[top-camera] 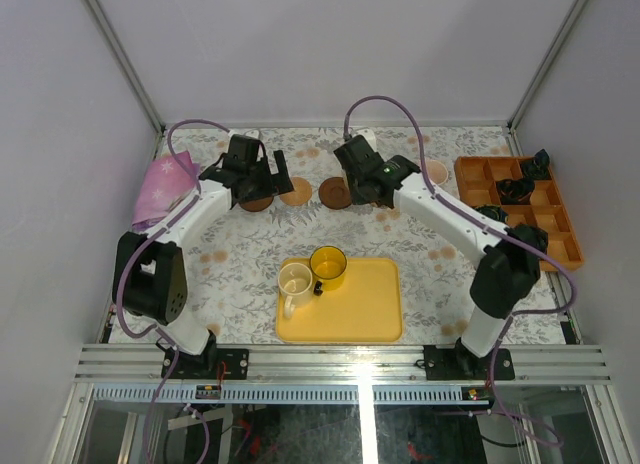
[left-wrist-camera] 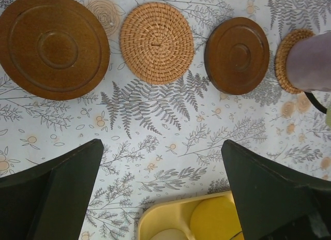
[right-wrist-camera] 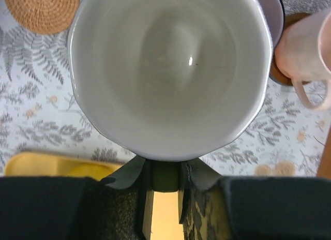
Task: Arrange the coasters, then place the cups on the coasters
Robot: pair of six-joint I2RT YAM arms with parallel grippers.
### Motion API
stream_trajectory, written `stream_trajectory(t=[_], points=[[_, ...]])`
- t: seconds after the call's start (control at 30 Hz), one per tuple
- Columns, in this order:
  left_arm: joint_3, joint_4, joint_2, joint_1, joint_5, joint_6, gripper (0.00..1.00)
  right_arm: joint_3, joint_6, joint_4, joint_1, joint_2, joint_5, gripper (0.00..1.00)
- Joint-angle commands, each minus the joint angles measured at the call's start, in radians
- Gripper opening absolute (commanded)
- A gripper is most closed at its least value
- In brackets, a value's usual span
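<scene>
Right pincer (right-wrist-camera: 165, 166) is clamped on the green handle of a cup that is pale inside. It holds the cup in the air, in front of the purple-grey cup that stands on the woven coaster (left-wrist-camera: 286, 54) at the right end of my left wrist view. The held cup is still well above the table.

I judge the step in hand to be setting this cup down. To do it well I would check that a free coaster's edge shows evenly round the base and lower slowly until the cup bears flat. Then I would let go and lift straight up, so no finger drags the handle.

The pink cup (right-wrist-camera: 305, 43) stands just beside on its own dark coaster (right-wrist-camera: 276, 77), handle on the near side, so I want no sideways sweep to the right.

Left pincer (left-wrist-camera: 161, 147) hangs wide open and empty near the three bare coasters (left-wrist-camera: 156, 42), and I would leave it out of this. A cream cup (top-camera: 294, 280) and a yellow cup (top-camera: 328, 266) wait on the tray (top-camera: 375, 319).
</scene>
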Motion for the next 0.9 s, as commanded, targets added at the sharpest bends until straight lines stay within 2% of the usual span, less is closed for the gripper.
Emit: stream_trajectory(t=[0.0,0.43,0.87], points=[[0.013,0.038,0.013,-0.006,-0.047,0.045,0.98,0.102,-0.006,0.167,-0.040,0.068,-0.037,0.00],[0.011,0.037,0.040,-0.005,-0.090,0.079,0.98,0.293,0.039,0.211,-0.062,0.325,-0.089,0.00],[0.024,0.044,0.064,-0.004,-0.089,0.072,0.98,0.320,0.060,0.205,-0.079,0.394,-0.139,0.00]])
